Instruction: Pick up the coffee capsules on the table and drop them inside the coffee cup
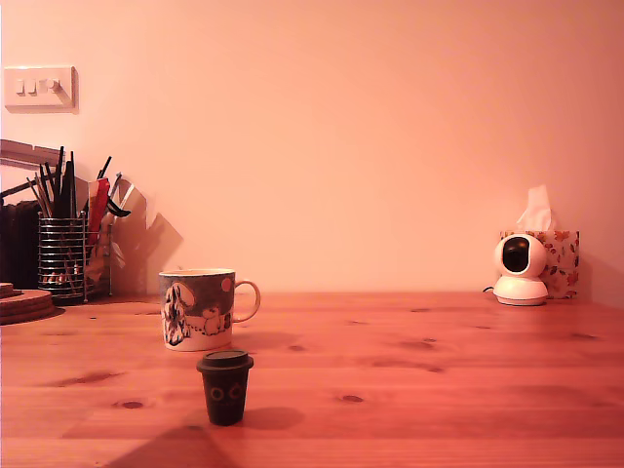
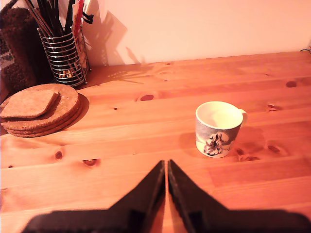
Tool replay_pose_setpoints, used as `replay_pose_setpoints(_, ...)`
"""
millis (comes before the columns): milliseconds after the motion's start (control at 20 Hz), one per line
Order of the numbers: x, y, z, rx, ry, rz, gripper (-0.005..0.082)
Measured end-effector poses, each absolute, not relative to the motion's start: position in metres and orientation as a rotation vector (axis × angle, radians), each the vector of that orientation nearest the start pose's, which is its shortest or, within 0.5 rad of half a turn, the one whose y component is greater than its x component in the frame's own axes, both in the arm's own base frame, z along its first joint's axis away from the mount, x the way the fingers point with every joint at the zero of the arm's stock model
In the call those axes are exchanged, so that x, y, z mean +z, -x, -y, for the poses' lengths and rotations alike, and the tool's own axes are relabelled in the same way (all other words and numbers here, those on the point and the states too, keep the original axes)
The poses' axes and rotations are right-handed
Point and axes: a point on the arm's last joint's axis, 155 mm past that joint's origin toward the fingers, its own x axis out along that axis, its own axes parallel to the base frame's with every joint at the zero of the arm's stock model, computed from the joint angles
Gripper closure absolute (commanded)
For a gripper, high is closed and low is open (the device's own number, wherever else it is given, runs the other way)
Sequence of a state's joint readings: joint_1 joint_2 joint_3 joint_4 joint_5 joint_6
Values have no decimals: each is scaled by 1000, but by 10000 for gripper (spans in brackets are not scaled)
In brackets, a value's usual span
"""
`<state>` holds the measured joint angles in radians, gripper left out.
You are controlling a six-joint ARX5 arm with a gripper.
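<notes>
Warm pine tabletop [image 1: 439, 390] fills my exterior view, with a pale wall behind. On it I see the coffee cup [image 1: 199, 308], handle towards the exterior view's right, and one dark capsule [image 1: 225, 387] standing just in front of it, apart. My wrist view shows the hand [image 2: 166, 167] closed, holding nothing, hovering well short of the cup.

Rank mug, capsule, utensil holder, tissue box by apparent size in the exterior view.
1. Utensil holder
2. Mug
3. Tissue box, partly hidden by the camera and farther back, so unsure against the mug
4. Capsule
</notes>
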<state>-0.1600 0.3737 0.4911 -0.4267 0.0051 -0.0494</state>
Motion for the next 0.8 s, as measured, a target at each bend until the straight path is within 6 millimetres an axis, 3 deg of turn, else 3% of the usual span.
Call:
replay_pose_setpoints(150, 201, -240, 51, -216, 33, -364, 792)
replay_pose_setpoints(600, 204, -241, 54, -232, 36, -352, 792)
replay_pose_setpoints(800, 214, -233, 86, -421, -9, -307, 792)
